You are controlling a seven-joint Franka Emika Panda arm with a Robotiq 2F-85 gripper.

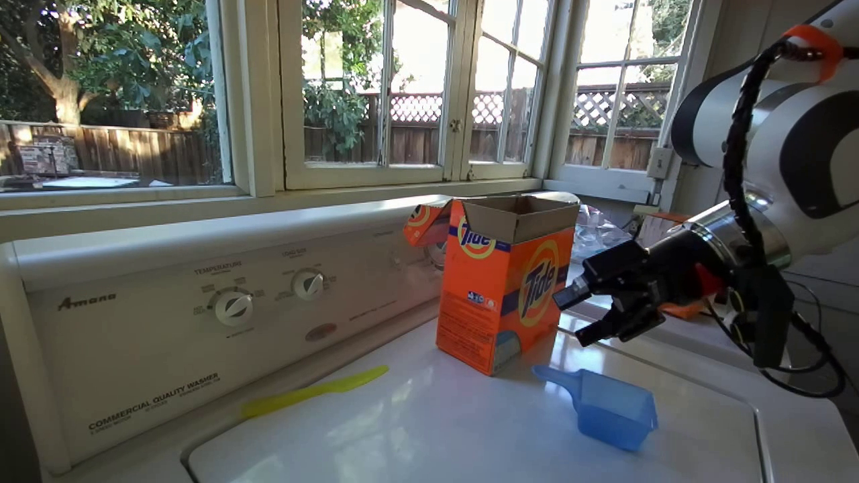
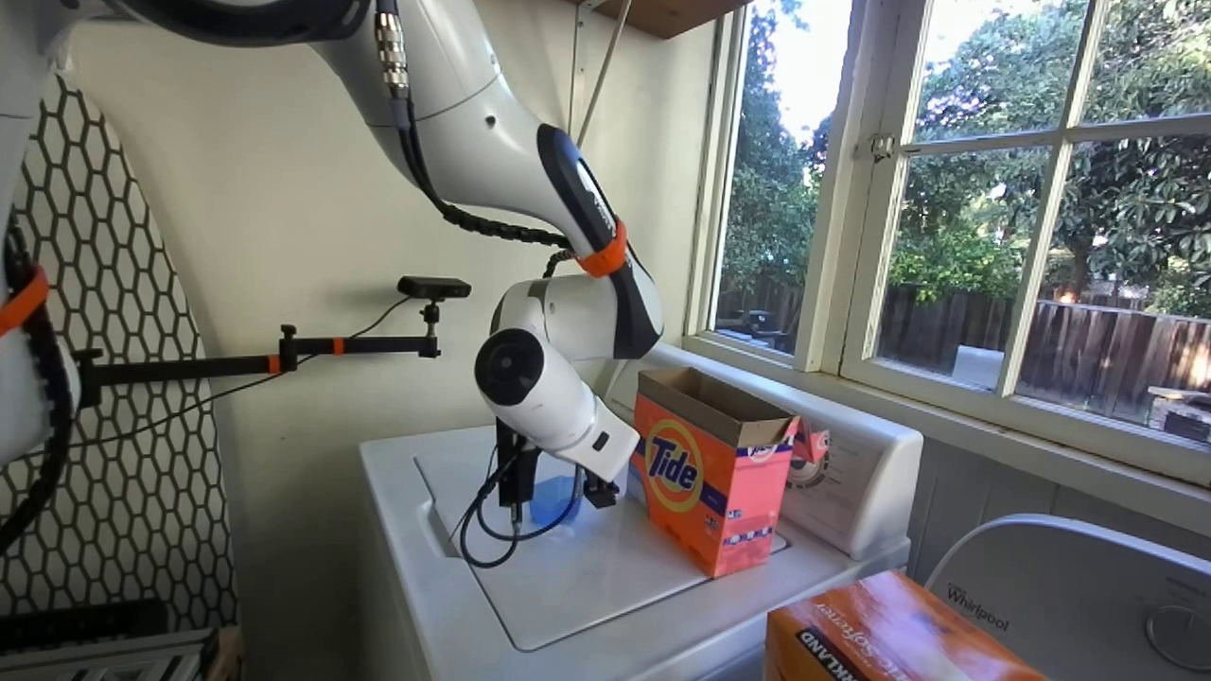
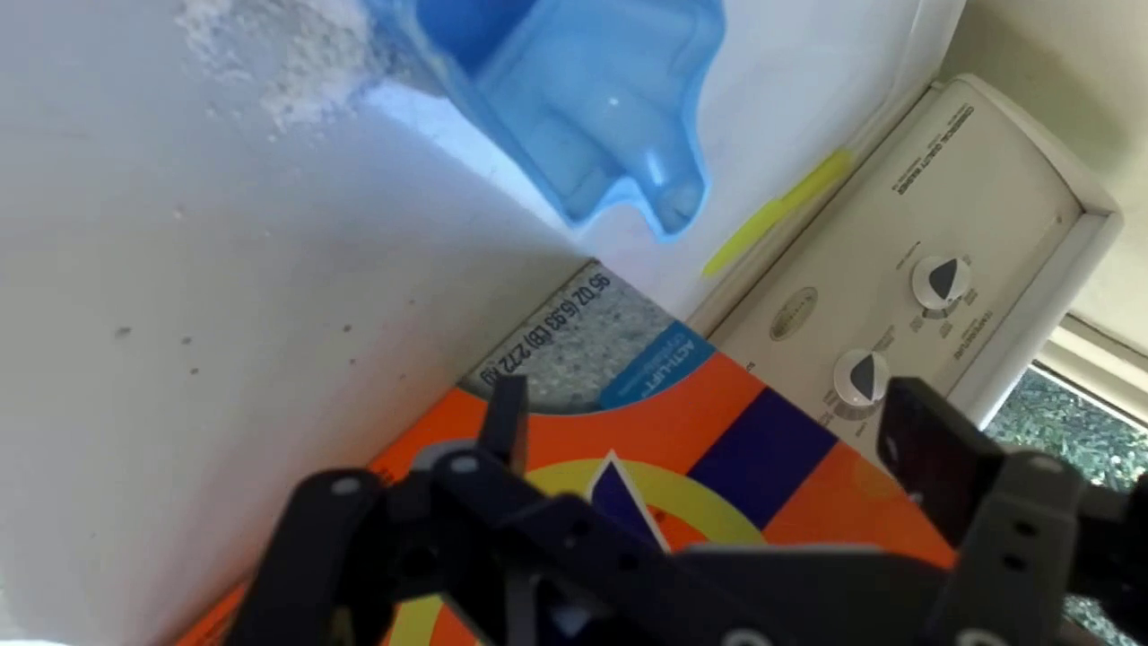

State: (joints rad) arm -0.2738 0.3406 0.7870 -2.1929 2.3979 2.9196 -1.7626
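My gripper [image 1: 578,315] is open with nothing between its fingers. It points at the broad side of an orange Tide box [image 1: 466,315], close to it; I cannot tell whether a fingertip touches. The box stands upright on the washer, its top open and flap hanging back; it also shows in an exterior view [image 2: 705,492] and in the wrist view [image 3: 583,440]. A blue scoop [image 1: 616,409] lies on the lid below and beside the gripper, and shows in the wrist view [image 3: 592,99]. White powder [image 3: 296,63] lies near the scoop. In an exterior view, the arm mostly hides the gripper.
A yellow knife-like utensil [image 1: 315,392] lies by the washer's control panel [image 1: 168,322]. Windows rise behind the panel. A clear plastic bag [image 1: 597,228] lies beyond the box. An orange Kirkland box [image 2: 889,629] stands near a Whirlpool machine [image 2: 1060,586]. A camera [image 2: 433,287] sits on a boom.
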